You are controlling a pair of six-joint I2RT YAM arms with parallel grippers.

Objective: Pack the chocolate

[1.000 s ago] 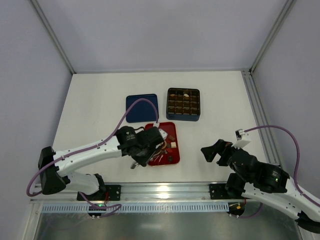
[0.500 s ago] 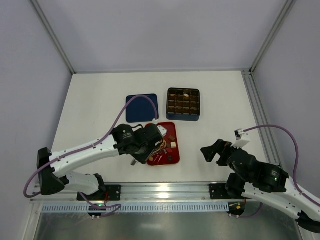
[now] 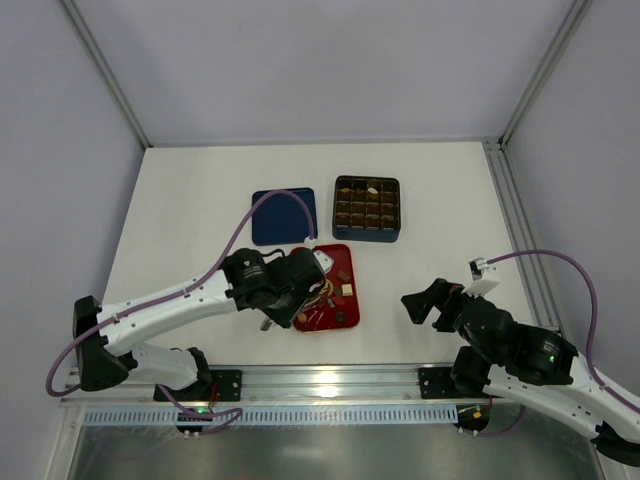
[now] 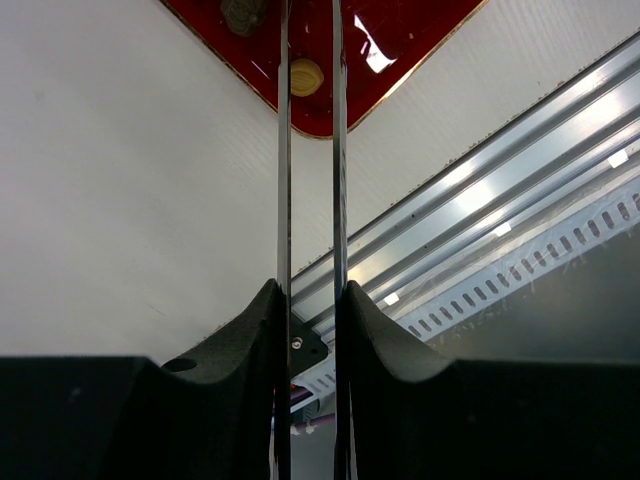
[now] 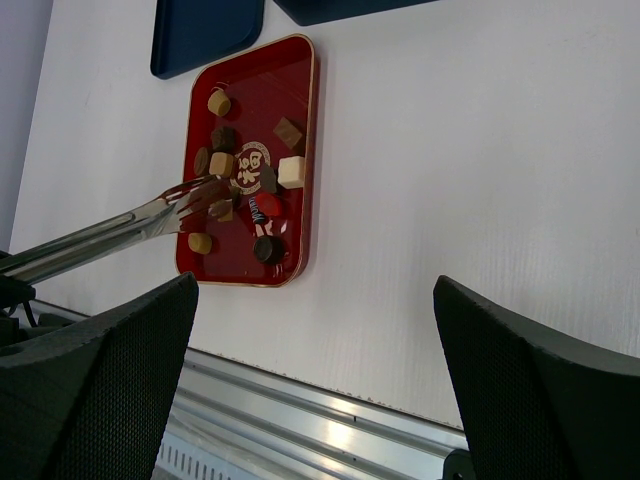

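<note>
While left gripper (image 4: 310,296) clamps tongs (image 5: 120,230), chocolate (image 4: 305,76) lies beneath their blades, right gripper (image 5: 315,292) spread.

From my console the left arm (image 3: 170,305) and right arm (image 3: 520,350) look alike, white shells between black joints and black bases, each trailing a purple cable (image 3: 283,197) (the right gripper (image 5: 312,282) shows broad, pebbled matte-black fingers (image 5: 100,380)).

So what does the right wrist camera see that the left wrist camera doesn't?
Only the right wrist: the whole red tray, its scattered chocolates, the blue lid, and the right gripper wide open. Only the left wrist: how the left gripper clamps the tongs, looking along their blades. Both: the tongs, the tray's near corner, a tan round chocolate, the metal rail.
</note>
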